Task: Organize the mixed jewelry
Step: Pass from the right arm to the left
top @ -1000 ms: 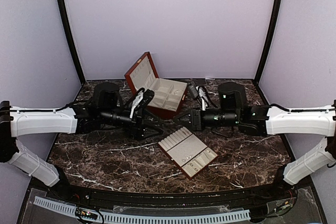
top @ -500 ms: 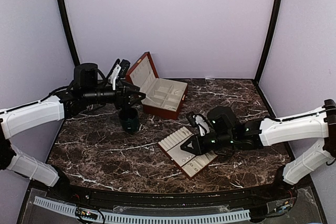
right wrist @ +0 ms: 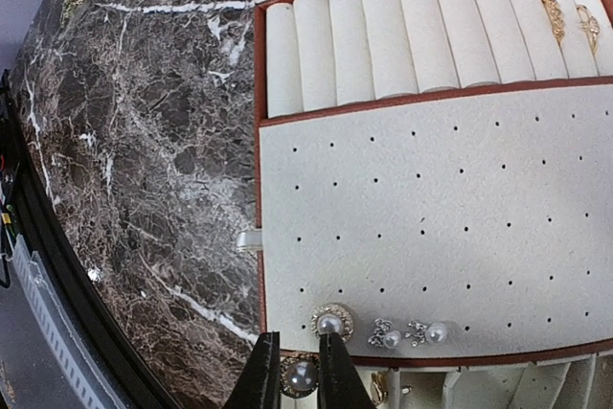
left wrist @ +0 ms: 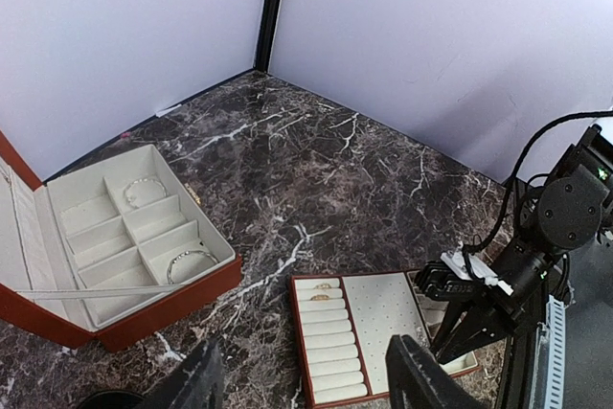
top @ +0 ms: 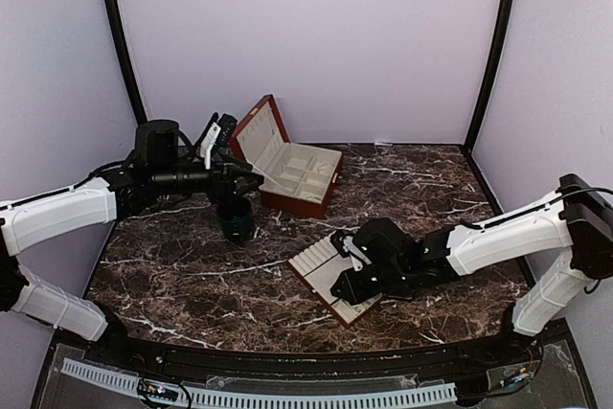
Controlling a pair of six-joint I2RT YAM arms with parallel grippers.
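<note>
While the left gripper (left wrist: pixel 305 361) hangs released, the right gripper (right wrist: pixel 299 363) pinches 1 gold-rimmed pearl stud (right wrist: pixel 300 377) at the flat cream tray (right wrist: pixel 431 198)'s 6 o'clock; hole-seating probably follows.

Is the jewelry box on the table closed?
No, the box has its lid tipped back open, so the cream compartments inside show.

Both arms same build: left arm (top: pixel 57 217) and right arm (top: pixel 503 235) have white shell links, black joints and black wrists behind the jaws. Green LEDs (top: pixel 369 280) on right wrist. Black cable (left wrist: pixel 533 144) loops behind right jaws. Fingers (left wrist: pixel 196 385) of left gripper (left wrist: pixel 305 352) plain black.
</note>
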